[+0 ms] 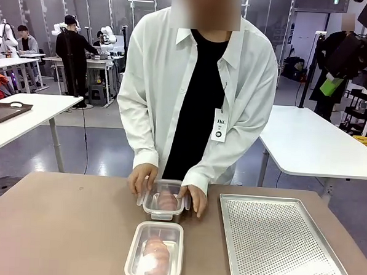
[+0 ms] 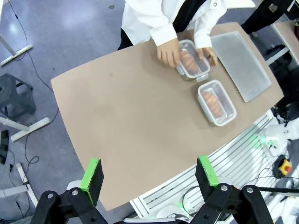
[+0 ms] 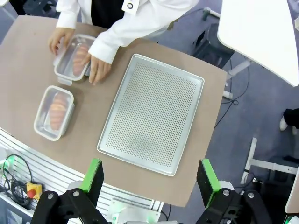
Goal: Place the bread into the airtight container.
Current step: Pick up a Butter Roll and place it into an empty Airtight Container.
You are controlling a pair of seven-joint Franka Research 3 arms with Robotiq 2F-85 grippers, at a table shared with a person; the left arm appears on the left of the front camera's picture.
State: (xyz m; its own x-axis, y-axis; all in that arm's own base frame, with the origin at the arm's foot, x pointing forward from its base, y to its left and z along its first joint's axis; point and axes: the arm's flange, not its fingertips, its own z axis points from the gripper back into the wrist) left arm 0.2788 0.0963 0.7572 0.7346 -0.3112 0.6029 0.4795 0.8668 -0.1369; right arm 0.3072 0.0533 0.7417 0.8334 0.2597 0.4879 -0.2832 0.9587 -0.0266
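both grippers (image 2: pixel 149 175) (image 3: pixel 149 175) open, high; person's hands (image 1: pixel 143 177) on far container (image 1: pixel 163 200)

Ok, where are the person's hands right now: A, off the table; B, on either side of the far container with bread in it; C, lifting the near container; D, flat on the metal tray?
B: both hands rest against the sides of the far container, which holds bread, while the near container and the metal tray sit untouched.
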